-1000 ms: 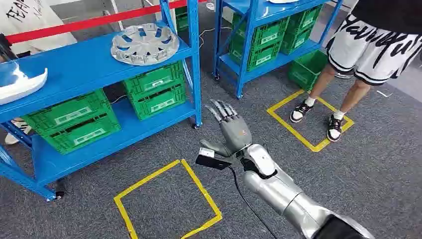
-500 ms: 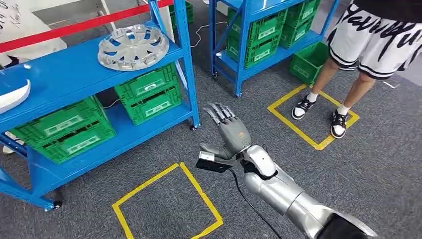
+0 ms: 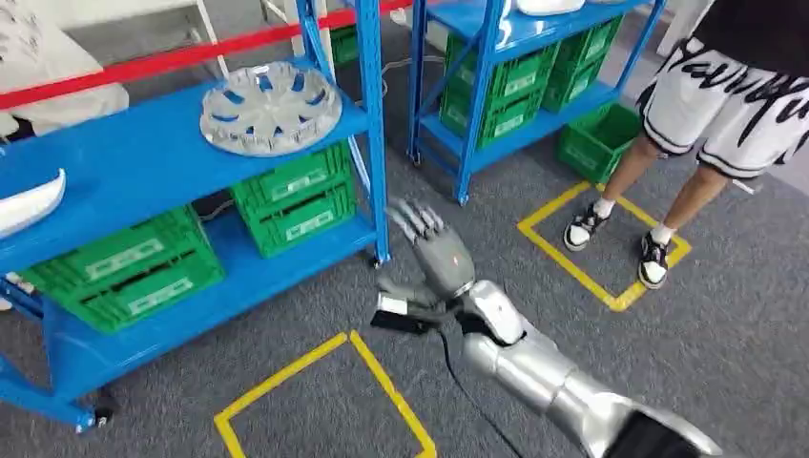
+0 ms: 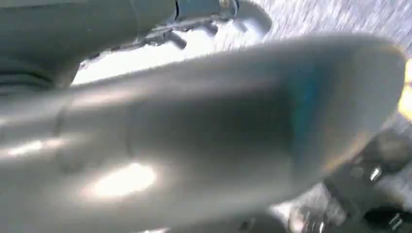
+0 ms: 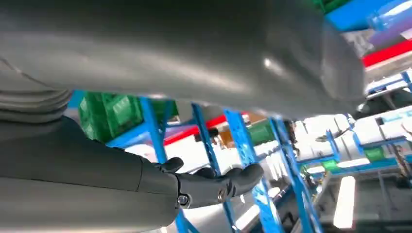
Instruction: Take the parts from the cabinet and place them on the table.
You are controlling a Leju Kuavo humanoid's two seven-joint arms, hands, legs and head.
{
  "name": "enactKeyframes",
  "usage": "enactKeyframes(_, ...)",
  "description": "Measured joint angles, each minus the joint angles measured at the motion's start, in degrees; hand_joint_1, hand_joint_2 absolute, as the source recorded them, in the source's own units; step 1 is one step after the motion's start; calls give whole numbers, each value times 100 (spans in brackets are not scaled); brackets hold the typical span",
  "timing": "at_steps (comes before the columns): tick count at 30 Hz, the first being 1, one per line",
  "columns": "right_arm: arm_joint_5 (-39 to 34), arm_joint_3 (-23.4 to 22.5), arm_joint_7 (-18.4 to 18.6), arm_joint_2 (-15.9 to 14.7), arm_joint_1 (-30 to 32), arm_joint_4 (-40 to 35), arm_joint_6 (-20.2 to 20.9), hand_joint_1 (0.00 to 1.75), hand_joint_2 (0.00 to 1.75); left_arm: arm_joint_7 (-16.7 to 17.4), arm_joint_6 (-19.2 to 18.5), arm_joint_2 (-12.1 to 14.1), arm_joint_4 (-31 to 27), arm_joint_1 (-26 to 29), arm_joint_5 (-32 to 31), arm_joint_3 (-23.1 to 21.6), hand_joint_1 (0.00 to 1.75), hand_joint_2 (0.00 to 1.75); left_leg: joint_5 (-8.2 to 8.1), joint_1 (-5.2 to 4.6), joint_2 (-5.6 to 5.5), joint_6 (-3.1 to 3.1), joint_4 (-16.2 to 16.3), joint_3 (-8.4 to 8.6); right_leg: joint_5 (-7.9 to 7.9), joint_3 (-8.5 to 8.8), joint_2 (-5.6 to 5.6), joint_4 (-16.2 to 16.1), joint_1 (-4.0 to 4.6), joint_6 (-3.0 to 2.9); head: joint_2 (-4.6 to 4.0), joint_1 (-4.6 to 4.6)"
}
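Observation:
A silver hubcap (image 3: 270, 107) lies flat on the upper shelf of the blue cabinet (image 3: 134, 153) at the left. A white curved part (image 3: 29, 202) rests on the same shelf at the far left edge. My right hand (image 3: 437, 256) reaches forward low in front of the cabinet's corner post, fingers spread and holding nothing. Its dark fingers (image 5: 214, 187) stretch out bare towards blue posts in the right wrist view. The left wrist view is a close grey blur of my left hand (image 4: 204, 136); I cannot make out how its fingers lie.
Green crates (image 3: 294, 196) fill the cabinet's lower shelf. A second blue rack (image 3: 474, 91) with more crates stands behind. A person (image 3: 715, 95) stands at the right on a yellow floor square (image 3: 611, 277). Another yellow square (image 3: 324, 401) marks the carpet below my arm.
The whole picture has shifted, so the camera moved. My right hand keeps its spread pose and now lies closer to the cabinet's corner post.

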Motion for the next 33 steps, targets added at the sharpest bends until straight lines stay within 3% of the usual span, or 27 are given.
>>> enactKeyframes(2,-41,13,-13,-13,17,2,0,0,0,-7,0,0,0,-8,0,18,0,0,-104,-2,-9,0,0,93,-321,-576,0,640,1,12,0,2)
enactKeyframes(3,-44,33,-20,-13,34,2,2,0,0,-7,0,0,0,-1,0,33,0,0,-161,-2,-13,-8,1,163,-334,-756,0,725,0,17,0,4)
enactKeyframes(4,-46,50,-20,-16,41,2,2,0,0,-4,0,0,4,25,0,35,0,0,-226,-1,-12,-13,1,255,-172,-828,0,586,-1,6,0,4)
enactKeyframes(5,-57,63,-20,-22,38,2,0,0,0,-9,0,-4,6,48,0,37,0,0,-298,0,-10,-22,1,355,121,-795,-1,247,-1,-13,0,4)
enactKeyframes(7,-68,77,-26,-44,26,2,-4,0,0,-22,2,-11,9,48,0,39,0,0,-451,1,-8,-57,-1,520,954,-628,-11,-671,-1,-51,0,9)
enactKeyframes(8,-74,79,-35,-51,28,24,-4,0,0,-40,2,-9,24,40,2,44,0,0,-512,-17,-9,-95,37,599,953,-673,-22,-719,32,-76,0,-31)
enactKeyframes(9,-92,96,-35,-51,-3,44,0,0,0,-48,7,-7,20,25,4,46,0,0,-547,-21,-23,-146,8,535,809,-655,-29,-734,59,-113,0,-46)
enactKeyframes(10,-109,105,-33,-55,-6,44,-15,0,0,-46,20,-7,15,17,4,46,0,0,-575,-22,-13,-188,-31,552,940,-615,-18,-758,65,-160,0,-26)
enactKeyframes(12,-142,118,-37,-57,-71,44,-46,0,0,-48,42,-4,17,32,4,59,0,0,-514,-33,-11,-257,51,646,891,-505,16,-808,19,-247,0,-33)
enactKeyframes(13,-175,125,-37,-59,-70,44,-55,0,0,-48,50,11,13,27,7,68,0,0,-461,-18,3,-275,288,511,852,-417,11,-861,12,-282,0,-31)
enactKeyframes(14,-181,127,-37,-59,-78,44,-55,0,0,-50,57,2,15,13,13,79,0,0,-413,-18,15,-308,640,316,810,-336,3,-884,9,-322,0,-64)
enactKeyframes(15,-184,133,-35,-59,-93,44,-55,0,0,-48,57,-4,18,7,18,83,0,0,-493,-4,16,-334,1025,50,762,-281,-2,-896,10,-345,0,-57)
enactKeyframes(17,-188,179,-37,-59,-97,44,-53,0,0,-48,57,-7,20,23,31,87,0,0,-932,12,16,-385,1637,-485,633,-149,3,-900,13,-361,0,-65)
enactKeyframes(18,-188,190,-37,-59,-88,44,-50,0,0,-37,57,-7,24,39,33,92,0,0,-1043,13,17,-391,1705,-642,567,-66,15,-900,13,-363,0,-63)
enactKeyframes(19,-190,192,-35,-59,-87,44,-48,0,0,-37,57,-4,24,53,50,96,0,0,-997,14,17,-380,1590,-701,500,24,21,-900,13,-362,0,-64)
enactKeyframes(20,-194,195,-35,-59,-92,44,-46,0,0,-31,57,-4,24,60,63,107,0,0,-826,13,17,-360,1321,-682,431,123,24,-900,13,-354,0,-63)
enactKeyframes(21,-192,203,-35,-59,-104,44,-44,0,0,-29,57,-4,24,60,68,122,0,0,-523,9,17,-338,940,-611,361,229,24,-901,17,-338,0,-66)
enactKeyframes(23,-179,256,-35,-31,-171,61,-13,0,0,-11,57,0,28,76,83,142,0,0,433,-20,23,-251,125,-531,216,402,27,-893,28,-296,0,-77)
enactKeyframes(24,-175,295,-35,20,-217,96,2,0,0,-13,57,-4,33,72,83,146,0,0,225,-43,31,-245,165,-507,162,414,53,-902,38,-249,0,-92)
enactKeyframes(25,-166,310,-35,39,-260,120,-2,0,0,-15,59,-6,31,68,81,151,0,0,261,-55,21,-203,172,-434,112,423,58,-937,36,-200,0,-85)
enactKeyframes(27,-166,334,-50,85,-296,146,-46,0,0,-13,66,-20,31,65,63,155,0,0,225,-50,20,-121,110,-376,184,514,57,-875,45,-147,0,-78)
enactKeyframes(29,-170,352,-52,98,-362,173,-92,0,0,-22,70,-48,22,37,61,164,0,0,198,-10,3,-52,27,-196,222,327,33,-491,25,-103,0,-66)
enactKeyframes(30,-175,358,-61,100,-397,192,-107,0,0,-31,70,-48,22,31,59,171,0,0,163,-8,2,-22,15,-154,181,68,26,-100,21,-85,0,-52)
enactKeyframes(31,-210,358,-92,105,-394,212,-153,0,0,-33,72,-55,20,21,44,173,0,0,116,-8,-3,-10,10,-110,34,-248,26,315,11,-53,0,-48)
enactKeyframes(33,-238,365,-168,116,-352,278,-232,0,0,-33,72,-79,22,18,13,175,0,0,4,-8,-20,-19,12,-7,-347,-708,25,741,7,-31,0,-46)
